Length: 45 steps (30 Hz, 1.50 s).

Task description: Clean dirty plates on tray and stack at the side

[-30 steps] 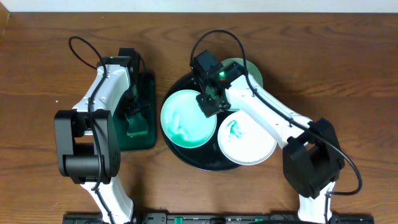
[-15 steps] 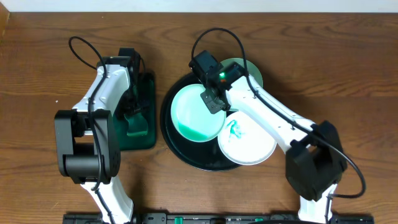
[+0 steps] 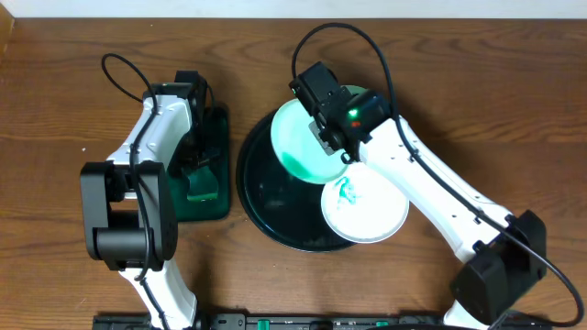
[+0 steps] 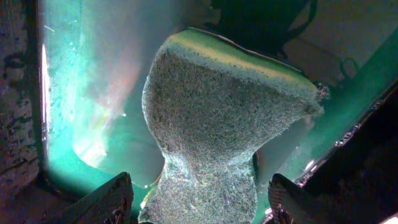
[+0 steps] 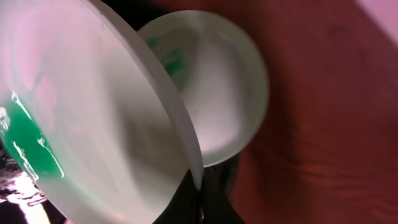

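Observation:
My right gripper (image 3: 328, 139) (image 5: 200, 186) is shut on the rim of a pale plate (image 3: 301, 139) (image 5: 93, 124) with a teal-green smear. It holds the plate tilted on edge above the back of the round black tray (image 3: 271, 206). A second smeared plate (image 3: 364, 206) (image 5: 214, 87) lies at the tray's front right. A third plate (image 3: 376, 99) peeks out behind the right arm. My left gripper (image 3: 196, 170) (image 4: 199, 202) stands open over the green sponge (image 4: 224, 124), one finger on each side of it and neither clearly pressing it.
The sponge lies in a small rectangular dark-green tray (image 3: 220, 137) left of the black tray. Brown wooden table (image 3: 514, 110) extends to the right and far left. The left arm's base (image 3: 218, 322) stands at the front left.
The right gripper has lifted the smeared plate off the tray, tipped it up on edge and carried it back and to the right. The left gripper's jaws have spread wider around the sponge.

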Each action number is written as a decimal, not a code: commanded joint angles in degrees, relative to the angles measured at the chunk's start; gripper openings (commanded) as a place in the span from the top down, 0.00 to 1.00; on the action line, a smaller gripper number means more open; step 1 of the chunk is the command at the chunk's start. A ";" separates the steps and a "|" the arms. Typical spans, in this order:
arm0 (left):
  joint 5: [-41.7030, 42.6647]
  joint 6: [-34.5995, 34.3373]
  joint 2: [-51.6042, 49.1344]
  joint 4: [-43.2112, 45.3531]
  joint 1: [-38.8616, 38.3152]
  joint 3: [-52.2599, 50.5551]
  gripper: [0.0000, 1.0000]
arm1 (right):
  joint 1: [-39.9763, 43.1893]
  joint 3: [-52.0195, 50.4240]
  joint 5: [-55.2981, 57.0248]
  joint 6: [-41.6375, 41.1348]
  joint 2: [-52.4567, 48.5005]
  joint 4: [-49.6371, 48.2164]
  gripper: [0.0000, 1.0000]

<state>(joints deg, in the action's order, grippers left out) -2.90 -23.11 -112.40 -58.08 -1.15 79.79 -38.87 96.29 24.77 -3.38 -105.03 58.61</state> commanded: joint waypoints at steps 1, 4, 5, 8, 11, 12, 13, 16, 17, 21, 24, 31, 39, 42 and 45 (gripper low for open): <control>-0.07 0.13 0.31 -0.33 0.22 0.15 0.30 | -1.29 0.13 8.20 2.49 2.12 -0.11 0.99; -0.07 0.13 0.31 -0.33 0.22 0.15 0.30 | -2.56 0.13 12.63 3.50 2.40 -0.13 0.99; -0.07 0.13 0.31 -0.33 0.22 0.15 0.30 | -3.19 0.13 14.21 3.56 2.45 -0.13 0.99; -0.07 0.13 0.31 -0.33 0.22 0.15 0.30 | -5.68 0.13 18.69 5.46 2.43 -0.17 0.99; -0.07 0.13 0.31 -0.33 0.22 0.15 0.30 | -8.35 0.13 24.59 6.49 2.43 -0.31 0.99; -0.07 0.13 0.31 -0.33 0.22 0.15 0.30 | -9.27 0.13 26.99 6.60 2.43 -0.28 0.99; -0.07 0.13 0.31 -0.37 0.22 0.15 0.30 | -10.19 0.13 29.05 6.99 2.43 -0.24 0.99; -0.07 0.13 0.31 -0.57 0.22 0.15 0.30 | -13.03 0.13 34.77 7.89 2.43 -0.09 0.99; -0.07 0.13 0.31 -0.57 0.22 0.15 0.29 | -13.79 0.13 36.20 8.37 2.43 -0.07 0.99; -0.07 0.13 0.31 -0.59 0.22 0.15 0.30 | -17.44 0.13 42.71 9.92 2.43 0.13 0.99; -0.07 0.13 0.31 -0.79 0.22 0.15 0.29 | -19.96 0.11 46.82 11.30 2.43 0.59 0.99; -0.07 0.13 0.31 -1.16 0.22 0.15 0.30 | -23.43 0.11 51.63 14.03 2.43 0.98 0.99; -0.07 0.13 0.31 -1.18 0.22 0.15 0.29 | -24.20 0.11 54.27 14.40 2.43 1.84 0.99; -0.07 0.15 0.31 -1.18 0.22 0.15 0.29 | -24.30 0.11 54.31 14.40 2.43 1.86 0.99; -0.09 0.13 0.31 -1.16 0.22 0.15 0.29 | -24.39 0.11 54.51 14.40 2.43 1.90 0.99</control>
<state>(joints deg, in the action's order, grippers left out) -2.92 -23.14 -112.40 -58.78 -1.15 79.79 -62.54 96.29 76.36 10.85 -104.29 60.42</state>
